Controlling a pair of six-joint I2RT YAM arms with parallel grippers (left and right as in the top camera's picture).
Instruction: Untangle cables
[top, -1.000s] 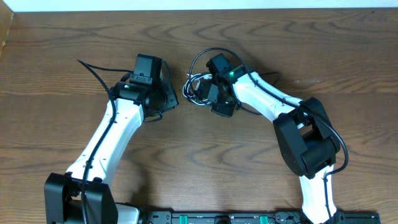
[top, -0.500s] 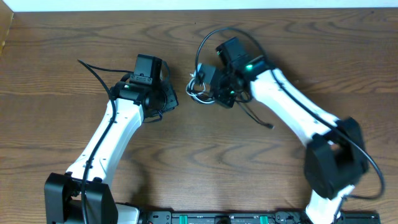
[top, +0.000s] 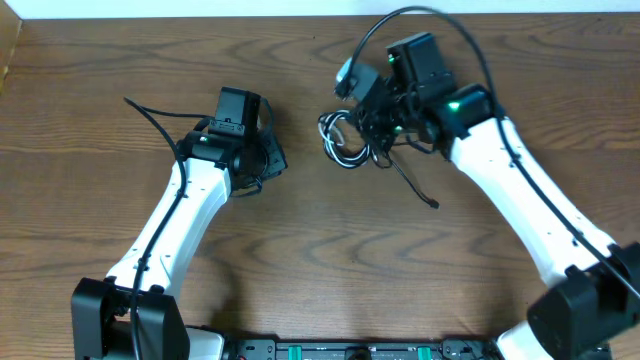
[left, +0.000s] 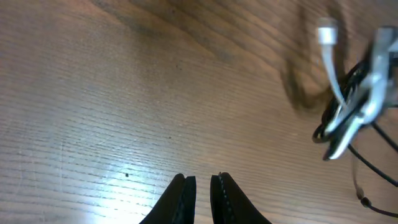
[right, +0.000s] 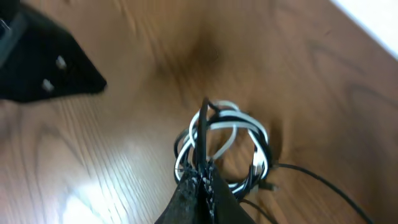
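The cables are a looped bundle of black cords and one white, held well above the wood between the arms. My right gripper is at the bundle's right side. In the right wrist view my gripper is shut on a black strand, and the coil hangs beyond the tips. One black cord trails down-right onto the table. My left gripper is left of the bundle and apart from it. In the left wrist view its fingertips stand a narrow slit apart over bare wood, with the bundle far right.
My left arm's own black cable arches out in the air left of it. The left arm's black head fills the upper left of the right wrist view. A white wall borders the table's far edge.
My right arm has lifted the bundle almost straight up. A black cord now trails out behind it. The left arm has not moved.
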